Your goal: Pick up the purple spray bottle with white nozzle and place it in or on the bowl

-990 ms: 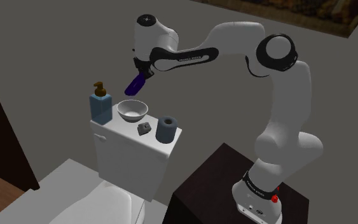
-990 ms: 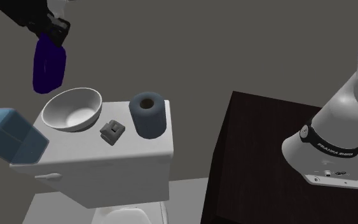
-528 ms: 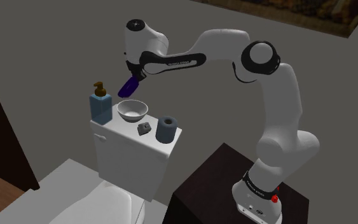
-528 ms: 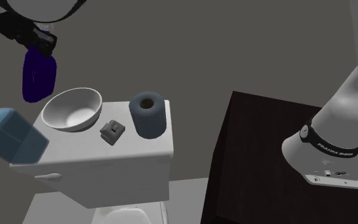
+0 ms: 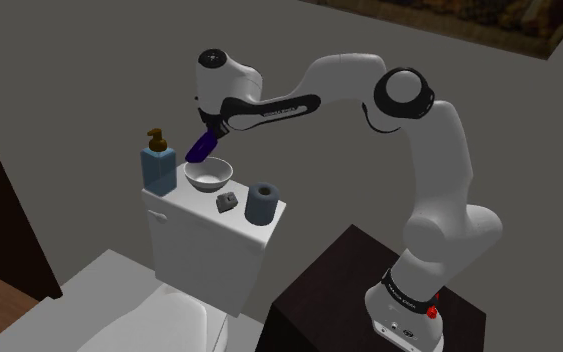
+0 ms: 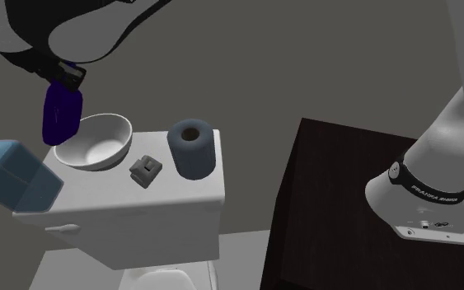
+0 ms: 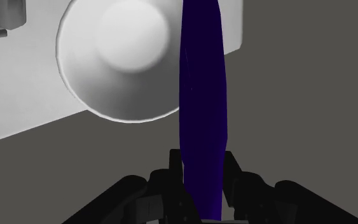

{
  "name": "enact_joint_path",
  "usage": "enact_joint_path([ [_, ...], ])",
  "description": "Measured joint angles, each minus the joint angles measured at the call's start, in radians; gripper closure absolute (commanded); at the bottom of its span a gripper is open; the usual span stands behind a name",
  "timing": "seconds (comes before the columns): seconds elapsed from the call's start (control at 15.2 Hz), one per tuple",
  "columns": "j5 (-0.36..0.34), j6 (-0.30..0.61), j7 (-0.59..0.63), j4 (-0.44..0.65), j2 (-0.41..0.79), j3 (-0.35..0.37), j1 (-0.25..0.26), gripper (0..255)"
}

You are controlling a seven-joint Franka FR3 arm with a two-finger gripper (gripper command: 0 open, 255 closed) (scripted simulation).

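The dark purple spray bottle [image 5: 201, 148] hangs tilted in the air, its top clasped by the gripper [image 7: 203, 167]. It is just above the rim of the white bowl [image 5: 208, 176], on the shoulder view's left. The bowl sits upright on the white tank lid [image 6: 180, 194].

- A flat white toilet tank lid [image 6: 110, 196] is recorded as the carrying surface.
- A round white bowl [image 6: 98, 142] is set on it.
- A blue rectangular soap dispenser with a brown pump [image 6: 11, 175] is stood beside the bowl, at the second exterior view's left.
- A small grey blocky object [image 6: 146, 170] and an upright dark grey-blue roll [image 6: 192, 150] are placed to the bowl's other side.
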Motion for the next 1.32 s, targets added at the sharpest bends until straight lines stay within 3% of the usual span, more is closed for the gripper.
enact_joint_path([
  [0.66,-0.026,0.025,0.029,-0.015,0.023,-0.019,0.007,255],
  [0.73,-0.026,0.025,0.029,-0.015,0.023,-0.019,0.007,0],
  [1.12,-0.026,0.025,0.029,-0.015,0.023,-0.018,0.007,0],
  [1.32,0.006,-0.005,0.024,-0.031,-0.022,0.011,0.001,0],
])
